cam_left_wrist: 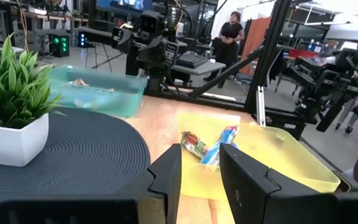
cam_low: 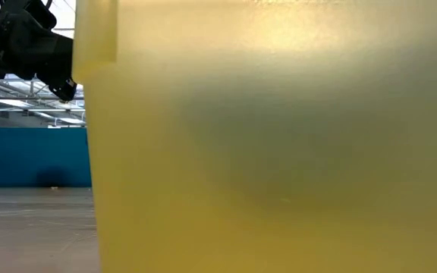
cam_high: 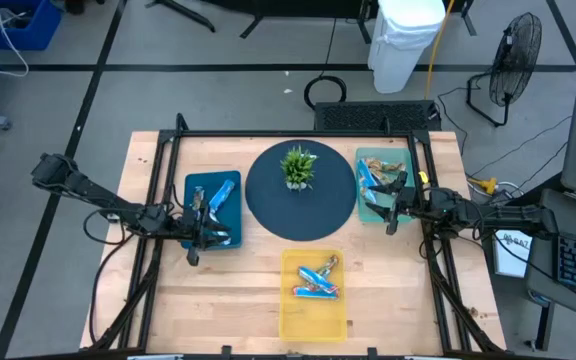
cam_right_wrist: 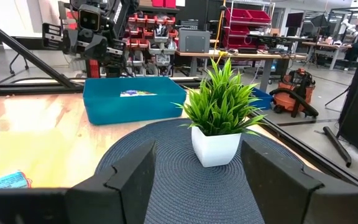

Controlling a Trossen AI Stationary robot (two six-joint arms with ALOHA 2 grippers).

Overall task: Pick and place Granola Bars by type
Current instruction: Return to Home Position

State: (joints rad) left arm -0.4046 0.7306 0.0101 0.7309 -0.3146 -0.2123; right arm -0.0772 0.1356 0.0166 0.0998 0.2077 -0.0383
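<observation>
Granola bars lie in three bins. The yellow bin (cam_high: 313,318) at the near edge holds blue and orange-silver bars (cam_high: 318,283), which also show in the left wrist view (cam_left_wrist: 211,147). Blue-wrapped bars (cam_high: 224,194) lie in the blue bin (cam_high: 196,185). The teal bin (cam_high: 368,212) holds mixed bars (cam_high: 374,177). My left gripper (cam_high: 198,238) (cam_left_wrist: 201,163) hangs open over the blue bin's near part and holds nothing. Over the teal bin my right gripper (cam_high: 394,208) (cam_right_wrist: 197,163) is about half open and holds nothing. In the low view the yellow bin's wall (cam_low: 279,152) hides most of the table.
A small green plant in a white pot (cam_high: 298,166) (cam_right_wrist: 221,118) stands on a round dark mat (cam_high: 268,205) between the blue and teal bins. A black frame (cam_high: 288,133) runs around the table. Bare wood (cam_high: 228,300) lies beside the yellow bin. A person (cam_left_wrist: 232,32) stands far behind.
</observation>
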